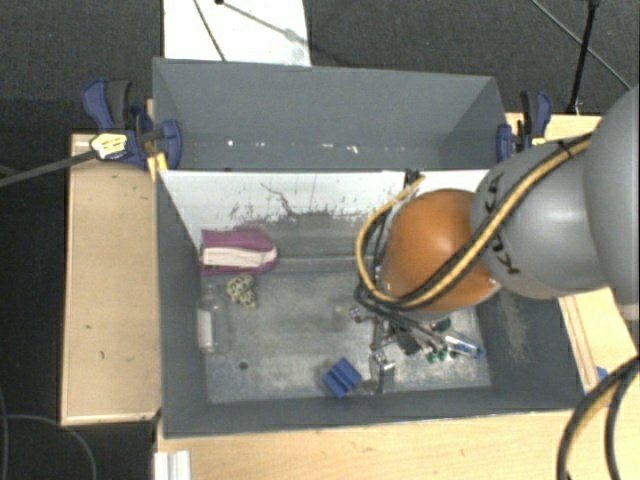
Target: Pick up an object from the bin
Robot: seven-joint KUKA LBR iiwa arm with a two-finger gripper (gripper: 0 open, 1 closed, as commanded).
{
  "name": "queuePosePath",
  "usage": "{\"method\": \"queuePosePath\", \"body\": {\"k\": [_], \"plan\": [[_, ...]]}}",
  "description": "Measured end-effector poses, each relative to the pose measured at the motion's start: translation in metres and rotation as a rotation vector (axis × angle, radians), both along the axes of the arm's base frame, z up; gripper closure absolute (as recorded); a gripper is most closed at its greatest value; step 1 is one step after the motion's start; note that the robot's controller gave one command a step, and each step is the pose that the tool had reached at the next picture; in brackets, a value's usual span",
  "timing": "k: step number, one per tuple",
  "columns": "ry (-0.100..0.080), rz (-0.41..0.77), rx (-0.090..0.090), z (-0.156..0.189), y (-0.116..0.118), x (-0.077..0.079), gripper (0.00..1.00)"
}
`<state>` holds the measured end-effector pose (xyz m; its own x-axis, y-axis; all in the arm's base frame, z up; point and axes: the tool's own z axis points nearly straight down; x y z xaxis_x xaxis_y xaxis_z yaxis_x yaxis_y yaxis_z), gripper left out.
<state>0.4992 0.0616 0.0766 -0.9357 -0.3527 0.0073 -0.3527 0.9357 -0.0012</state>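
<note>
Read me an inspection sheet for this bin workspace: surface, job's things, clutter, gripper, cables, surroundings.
Surface: grey metal bin, floor scuffed, bare in the middle.
Job's things: blue block near the front wall; small heap with green and blue bits under the arm.
Clutter: purple and white object at back left; speckled lump in front of it; clear piece by the left wall.
Gripper: gripper low near the front wall, just right of the blue block.
Cables: yellow and black cables loop round the orange wrist cover.
Surroundings: dark floor.
</note>
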Motion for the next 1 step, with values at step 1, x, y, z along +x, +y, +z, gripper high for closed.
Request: {"method": "queuePosePath", "body": {"k": [1], "plan": [[-0.020,0.045,0.006,-0.0048,0.0325,-0.0179,0.00]]}}
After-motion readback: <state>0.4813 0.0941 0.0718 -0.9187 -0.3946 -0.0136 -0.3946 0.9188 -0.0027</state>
